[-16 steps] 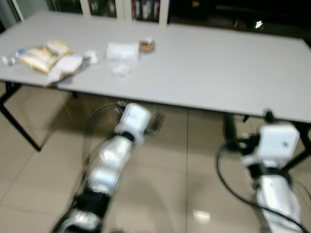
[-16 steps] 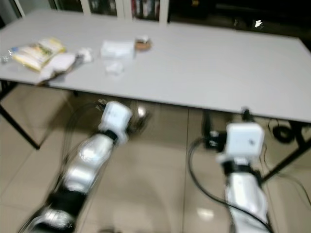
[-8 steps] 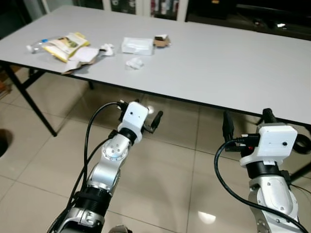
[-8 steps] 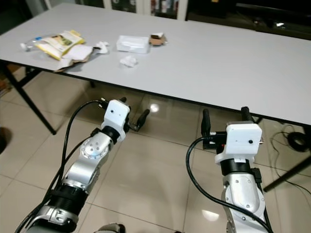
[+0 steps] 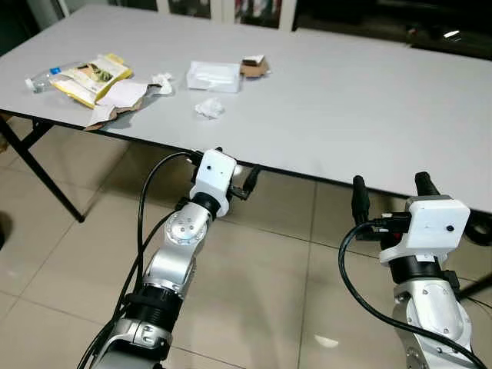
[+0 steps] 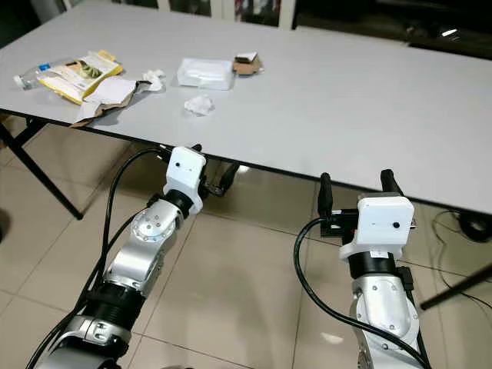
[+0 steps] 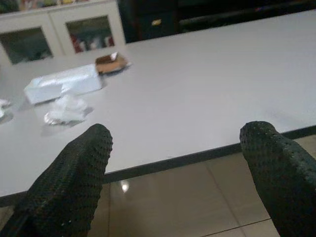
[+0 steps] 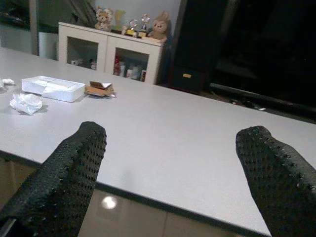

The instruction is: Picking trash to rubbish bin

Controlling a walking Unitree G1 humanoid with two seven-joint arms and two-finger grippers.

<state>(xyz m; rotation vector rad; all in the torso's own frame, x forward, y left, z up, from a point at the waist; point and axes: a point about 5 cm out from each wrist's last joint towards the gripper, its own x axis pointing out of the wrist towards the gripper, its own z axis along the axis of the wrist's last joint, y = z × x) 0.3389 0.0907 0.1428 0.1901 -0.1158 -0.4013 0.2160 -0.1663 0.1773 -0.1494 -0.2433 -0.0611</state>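
Trash: crumpled tissue (image 5: pixel 209 108), white box (image 5: pixel 214 76), brown scrap (image 5: pixel 252 66), snack bag (image 5: pixel 91 77), torn paper (image 5: pixel 119 96) and a small wad (image 5: pixel 162 79), all lying on the left half of the table (image 5: pixel 369 100), the torn paper close to its near edge.
Bottle: a clear plastic one (image 5: pixel 40 79) lies touching the far end of the snack bag.
Bin: no rubbish bin can be made out in these views.
Left gripper: (image 5: pixel 234 178) raised higher than the tabletop, just in front of its near edge, pointing toward the tissue; fingers spread wide, nothing between them.
Right gripper: (image 5: pixel 390 196) held high in front of the bare right part of the table; fingers wide apart, holding nothing.
Step in hand: judged to be the approach to a first pick, with no piece yet touched.
Nearest target: the tissue, which sits closest to the left gripper and roughly in line with it.
Doing it well: keep the left gripper clear above the tabletop while reaching forward, so the fingers do not catch the edge.
Grasp: come down over the tissue with one finger on each side, then close gently; it looks soft and will likely compress.
Risk: a low, sliding reach could push the tissue toward the box instead of gripping it.
Later pieces: the bag and paper overlap, so they probably need separate picks.
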